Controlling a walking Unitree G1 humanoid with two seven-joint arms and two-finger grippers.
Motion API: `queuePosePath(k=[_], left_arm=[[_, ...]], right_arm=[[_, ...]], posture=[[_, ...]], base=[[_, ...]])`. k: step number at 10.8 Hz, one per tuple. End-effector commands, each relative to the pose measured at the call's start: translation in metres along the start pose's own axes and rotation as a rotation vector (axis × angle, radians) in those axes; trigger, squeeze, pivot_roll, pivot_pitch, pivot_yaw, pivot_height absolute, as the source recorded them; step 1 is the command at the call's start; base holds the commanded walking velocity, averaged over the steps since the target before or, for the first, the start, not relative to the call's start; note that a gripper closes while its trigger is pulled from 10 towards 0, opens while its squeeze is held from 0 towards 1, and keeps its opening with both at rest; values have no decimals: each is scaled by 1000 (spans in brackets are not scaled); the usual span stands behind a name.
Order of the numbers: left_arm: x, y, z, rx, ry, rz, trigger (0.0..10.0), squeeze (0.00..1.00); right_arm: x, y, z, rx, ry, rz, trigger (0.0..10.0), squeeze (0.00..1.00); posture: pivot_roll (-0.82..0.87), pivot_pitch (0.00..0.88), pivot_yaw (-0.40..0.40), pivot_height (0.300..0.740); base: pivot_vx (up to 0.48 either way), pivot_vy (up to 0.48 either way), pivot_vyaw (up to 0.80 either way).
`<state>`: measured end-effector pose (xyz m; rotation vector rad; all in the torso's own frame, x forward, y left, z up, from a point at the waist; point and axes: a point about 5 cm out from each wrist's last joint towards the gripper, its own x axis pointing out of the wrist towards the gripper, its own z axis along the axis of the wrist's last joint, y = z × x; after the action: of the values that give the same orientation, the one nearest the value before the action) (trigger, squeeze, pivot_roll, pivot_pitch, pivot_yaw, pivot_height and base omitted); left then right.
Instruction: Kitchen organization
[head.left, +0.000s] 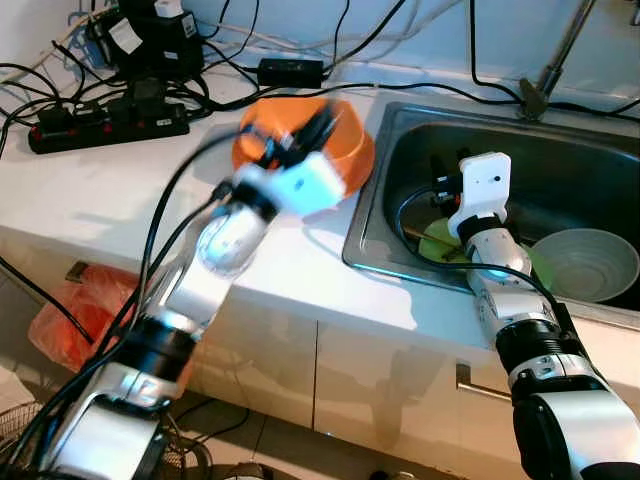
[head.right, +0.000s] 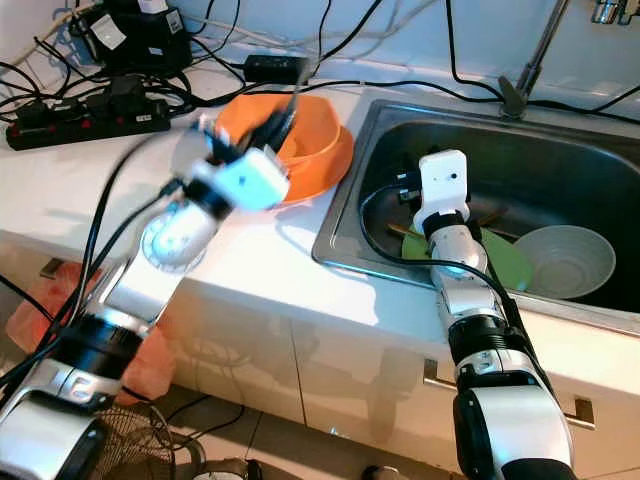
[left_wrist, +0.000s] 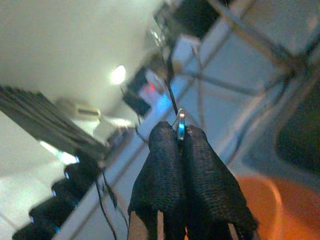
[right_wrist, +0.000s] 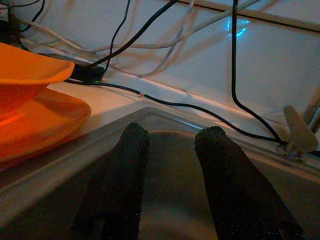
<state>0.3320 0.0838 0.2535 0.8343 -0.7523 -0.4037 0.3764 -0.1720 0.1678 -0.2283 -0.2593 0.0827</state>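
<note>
A black power strip (head.left: 105, 125) lies at the white counter's (head.left: 100, 200) left. The left end effector (left_wrist: 181, 137), blurred above the orange plastic bowl (head.left: 350, 150), pinches a thin silver metal piece (left_wrist: 180, 124). The right end effector (right_wrist: 170, 142), fingers apart, hovers above the steel sink (head.left: 570, 165) near a white bowl (head.left: 585, 262) and green plate (head.right: 505, 262).

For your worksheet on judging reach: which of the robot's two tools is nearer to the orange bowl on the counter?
The left tool is nearer: it is over the orange bowl, pinching a thin metal piece. The right tool is apart from it, up above the sink.
</note>
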Motion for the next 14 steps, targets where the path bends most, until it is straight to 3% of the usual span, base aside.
queuePosePath(k=[1, 2, 3, 5, 7, 9, 11, 14], left_arm=[[4, 5, 7, -43, -30, 25, 10000, 0], [6, 3, 12, -131, -34, 28, 10000, 0], [9, -5, 20, -343, -38, 15, 10000, 0], [10, -9, 25, -447, -45, -2, 10000, 0], [12, -4, 31, -587, -57, 19, 10000, 0], [10, -11, 34, -693, -55, -42, 10000, 0], [8, -20, 37, -739, -43, -106, 10000, 0], [8, -18, 34, -729, -28, -99, 10000, 0]], right_arm=[[2, -3, 3, -13, -11, -7, 10000, 0], [2, -6, 4, -31, -18, -14, 10000, 0], [3, -13, 9, -84, -45, -31, 10000, 0], [4, -19, 16, -179, -81, -45, 10000, 0], [3, -23, 26, -345, -155, -41, 10000, 0], [2, -17, 33, -451, -222, -1, 10000, 0], [0, -6, 34, -504, -259, 55, 10000, 0], [-1, 11, 37, -480, -296, 121, 10000, 0]], posture=[[107, 62, -13, 740], [107, 62, -13, 740], [107, 62, -13, 740], [96, 66, -7, 740], [94, 73, -5, 740], [90, 77, -4, 740], [90, 79, -4, 740], [92, 76, -3, 740]], base=[[0, 0, 0], [0, 0, 0], [0, 0, 0], [0, 0, 0], [0, 0, 0], [0, 0, 0], [0, 0, 0], [0, 0, 0]])
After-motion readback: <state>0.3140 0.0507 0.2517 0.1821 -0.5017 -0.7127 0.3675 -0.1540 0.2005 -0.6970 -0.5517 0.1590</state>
